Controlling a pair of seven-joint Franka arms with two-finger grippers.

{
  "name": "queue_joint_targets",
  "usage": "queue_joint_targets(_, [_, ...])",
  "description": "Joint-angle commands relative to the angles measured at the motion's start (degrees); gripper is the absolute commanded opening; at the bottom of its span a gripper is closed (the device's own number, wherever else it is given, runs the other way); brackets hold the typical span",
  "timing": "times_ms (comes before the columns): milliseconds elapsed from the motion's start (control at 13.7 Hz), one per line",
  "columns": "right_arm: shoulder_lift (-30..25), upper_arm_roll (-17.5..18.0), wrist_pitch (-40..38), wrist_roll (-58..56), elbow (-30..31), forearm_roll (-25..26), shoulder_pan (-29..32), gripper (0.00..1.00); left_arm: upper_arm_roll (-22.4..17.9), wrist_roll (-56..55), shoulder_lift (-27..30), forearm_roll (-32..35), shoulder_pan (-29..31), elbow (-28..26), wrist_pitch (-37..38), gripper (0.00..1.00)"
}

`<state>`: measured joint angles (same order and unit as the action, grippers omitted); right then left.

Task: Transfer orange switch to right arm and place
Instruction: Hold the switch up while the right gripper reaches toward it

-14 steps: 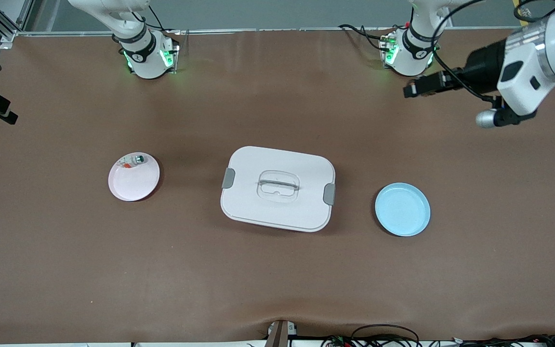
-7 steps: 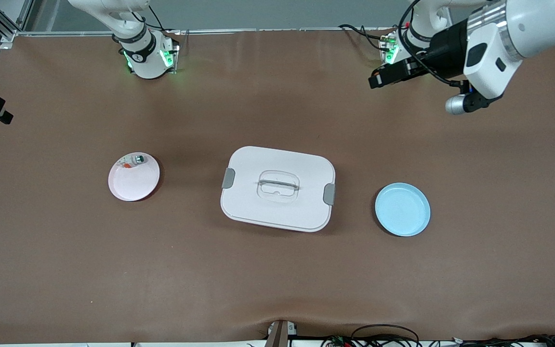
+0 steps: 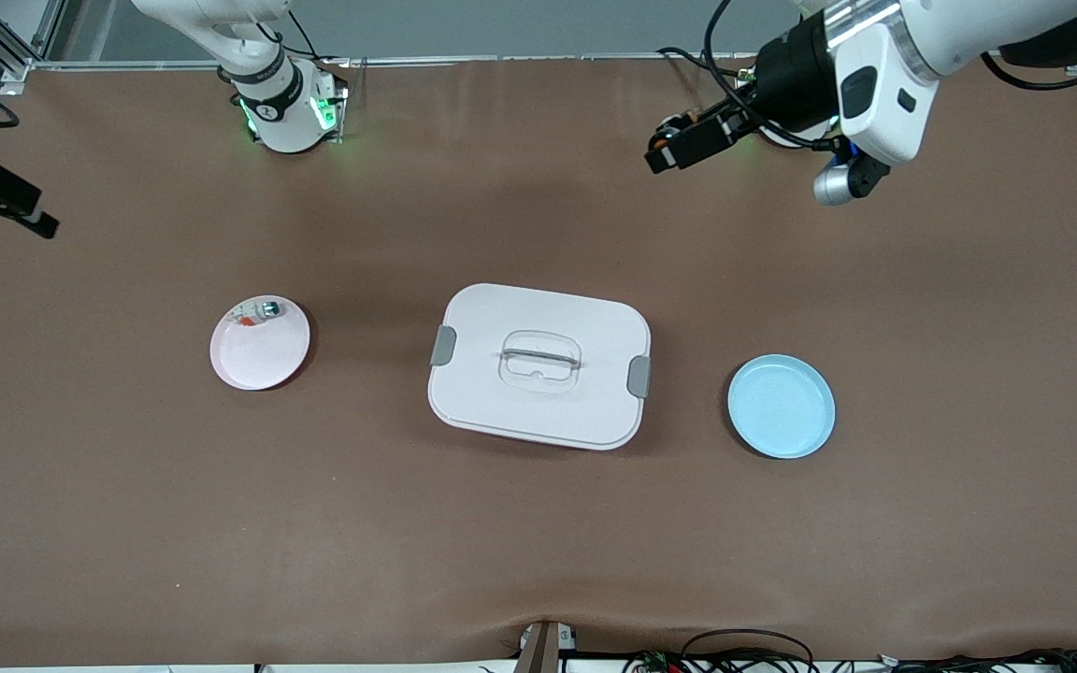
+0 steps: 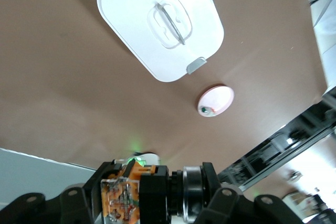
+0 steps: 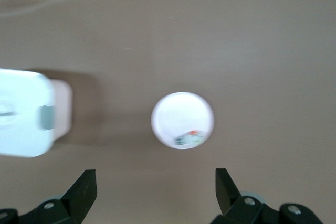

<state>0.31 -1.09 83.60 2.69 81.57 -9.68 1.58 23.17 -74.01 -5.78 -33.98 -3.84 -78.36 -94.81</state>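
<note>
One pincer, left [image 3: 658, 157], has swung toward centre.

Brown table [image 3: 127, 514], white box [image 3: 538, 366] (grey clips), pink plate [image 3: 258, 355], blue plate [image 3: 781, 406].

White lidded box [image 3: 538, 365] between pink plate [image 3: 260, 353] and apparently empty blue plate [image 3: 781, 407].

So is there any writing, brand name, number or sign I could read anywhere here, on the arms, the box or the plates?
None can be read.
White lidded plastic box: no text.
Round pink plate and round blue plate: no text.
Small white-grey part on the pink plate: markings too small to read.
Black band on the right arm's base: a small white mark, too small to read.
</note>
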Motion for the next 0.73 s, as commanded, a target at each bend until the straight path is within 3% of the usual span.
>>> queue_joint_targets(0, [-1.01,0.21,1.65,4.59,1.39,-6.04,-0.35,1.0,0.47,-7.88,-1.24,-0.21,-2.04,1.02,-3.44,0.21])
queue_joint_targets(219, [-3.55,0.21,4.28,11.09,2.88,-11.31,-2.98,1.0,0.47,-14.3,-2.38,-0.74,-3.89,0.93,-5.82,0.21])
queue_joint_targets(437, [-12.59,0.21,19.19,17.87,16.47,-16.85,-7.54,1.0,0.39,-23.96,-4.58,-0.83,-6.26,0.93,-9.51,0.22])
queue_joint_targets(656, [-14.9,0.21,25.63,23.92,20.03,-20.37,-12.46,1.0,0.39,-28.98,-6.87,-0.83,-8.81,1.02,-12.93,0.22])
